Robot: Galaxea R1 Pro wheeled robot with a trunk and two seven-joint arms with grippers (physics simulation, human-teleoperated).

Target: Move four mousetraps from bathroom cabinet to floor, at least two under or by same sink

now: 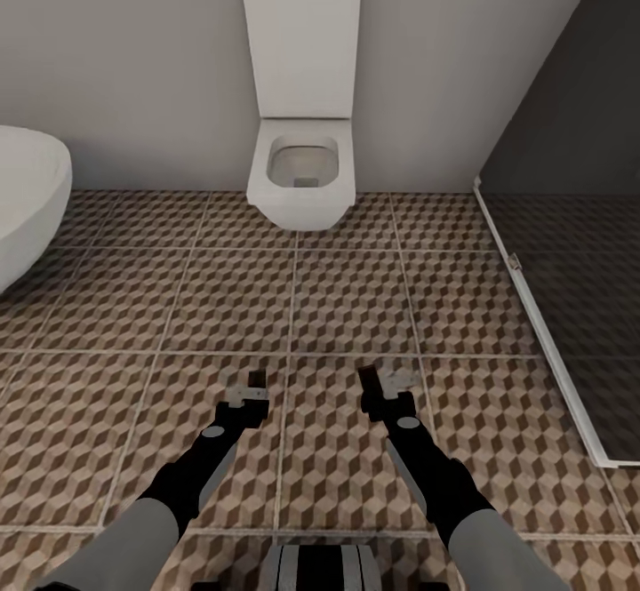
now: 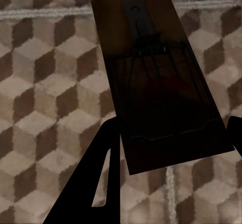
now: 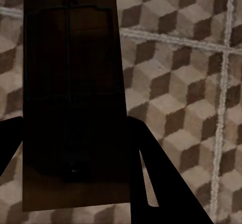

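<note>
Nearest you, at the bottom edge of the head view, sits the robot's grey-ribbed base (image 1: pixel 322 569), with both black-and-grey arms reaching forward from it over the bathroom floor (image 1: pixel 347 298). Your left gripper (image 1: pixel 254 393) is clamped on a mousetrap (image 2: pixel 159 77): in the left wrist view you see a flat, dark brown wooden board with thin dark wire parts and a small metal plate, pinched between the black fingers (image 2: pixel 93 183). Your right gripper (image 1: pixel 372 388) is likewise closed on a second mousetrap (image 3: pixel 74 103), a plain brown rectangular board with faint dark metal parts, held between its two black fingers (image 3: pixel 151 178). Both traps hang above the tiles, which are large squares printed with a brown, beige and white cube pattern and split by pale grout lines. Ahead of you a smooth white wall-hung toilet (image 1: pixel 300 173) sits against the grey wall (image 1: pixel 133 49) below a tall white panel (image 1: pixel 302 31). A rounded white sink (image 1: pixel 27 200) curves in at your left, and a dark glass screen on a white frame (image 1: pixel 551 307) runs along your right. You can read no writing or label on anything.
</note>
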